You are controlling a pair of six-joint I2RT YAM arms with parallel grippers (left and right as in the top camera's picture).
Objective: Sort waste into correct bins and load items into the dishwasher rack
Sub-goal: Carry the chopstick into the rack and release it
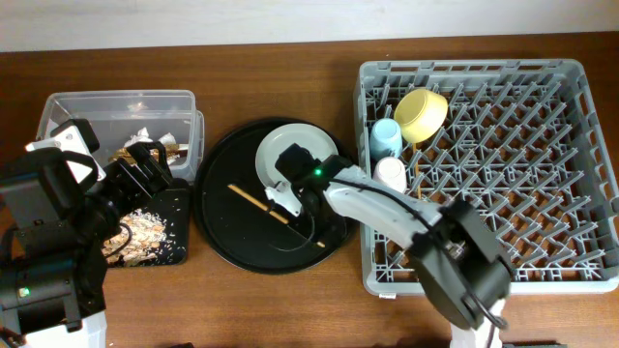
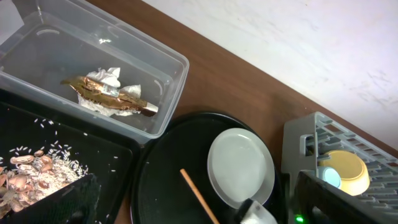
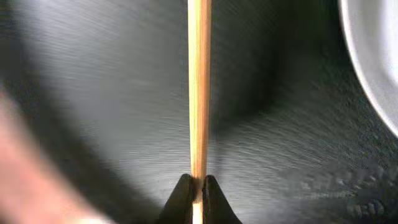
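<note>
The right gripper (image 3: 198,186) is pinching the wooden chopstick (image 3: 199,93) between closed fingertips, low over the round black tray (image 1: 221,242) and just beside the grey-green plate (image 1: 274,147). The fingertips are biting on a thin, smooth stick, so it is at risk of pivoting or slipping free on the way to the dishwasher rack (image 1: 592,145), or of snagging on a peg. The left gripper (image 1: 145,162) is hanging over the shallow black tray (image 2: 106,155); its jaws are mostly out of view, so I cannot tell their state. No brand, label or writing is readable
</note>
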